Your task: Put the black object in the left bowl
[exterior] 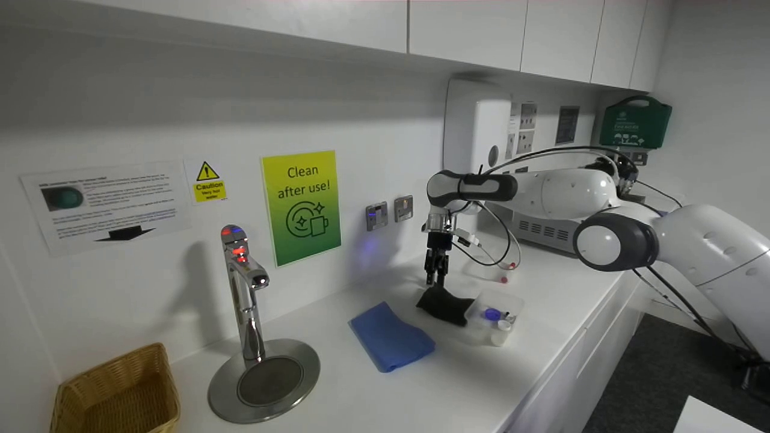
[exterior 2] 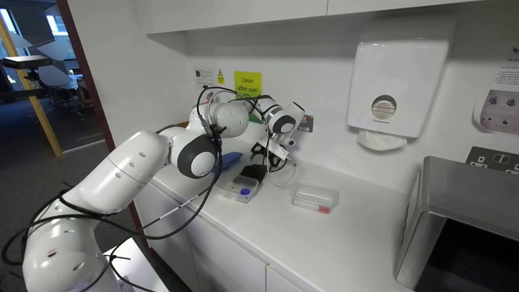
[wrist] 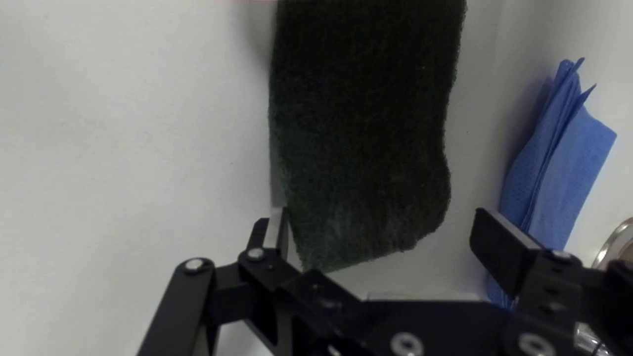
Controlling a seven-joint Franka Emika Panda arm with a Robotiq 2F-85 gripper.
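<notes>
Gripper [wrist: 380, 222] spread wide, nothing held, astride one end of blk cloth [wrist: 366, 133], w/ left bowl [exterior 2: 231, 196] (blue cap [exterior 2: 245, 191] inside) by other end & blue cloth [exterior: 391, 337] nr.

a white counter [exterior: 373, 400] runs beneath me. the black piece [wrist: 363, 133] lies on it, bowed, one end just beside the translucent tub [exterior 2: 235, 196]; whether they touch i cannot tell. near the piece i see a folded blue cloth [exterior: 391, 337]. a second clear tub [exterior 2: 308, 202] stands between that tub and a grey box [exterior 2: 472, 190]. a chrome tap [exterior: 243, 300] rises at a round drain [exterior: 271, 383], near a wicker basket [exterior: 120, 379].
</notes>
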